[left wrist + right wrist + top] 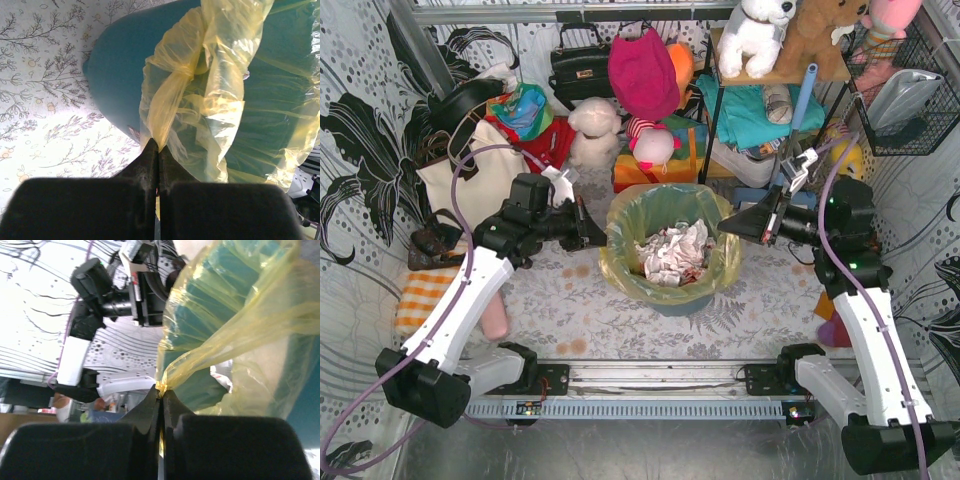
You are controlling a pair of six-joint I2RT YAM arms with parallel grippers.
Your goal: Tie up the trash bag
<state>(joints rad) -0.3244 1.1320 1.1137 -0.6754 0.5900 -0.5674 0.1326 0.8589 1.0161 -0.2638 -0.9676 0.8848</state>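
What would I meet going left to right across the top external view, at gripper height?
cream tote bag → left gripper, shut on the bag's near-left rim → trash bag with crumpled paper inside → right gripper, shut on the bag's right rim

The bin (120,80) is standing mid-way across the table (570,310) with the trash bag (620,255) sitting in it and folding over its rim, crumpled paper (672,252) lying inside, the left gripper (602,240) touching the bag's left edge, the right gripper (723,228) its right, and a tote bag (470,185) standing behind to the left.
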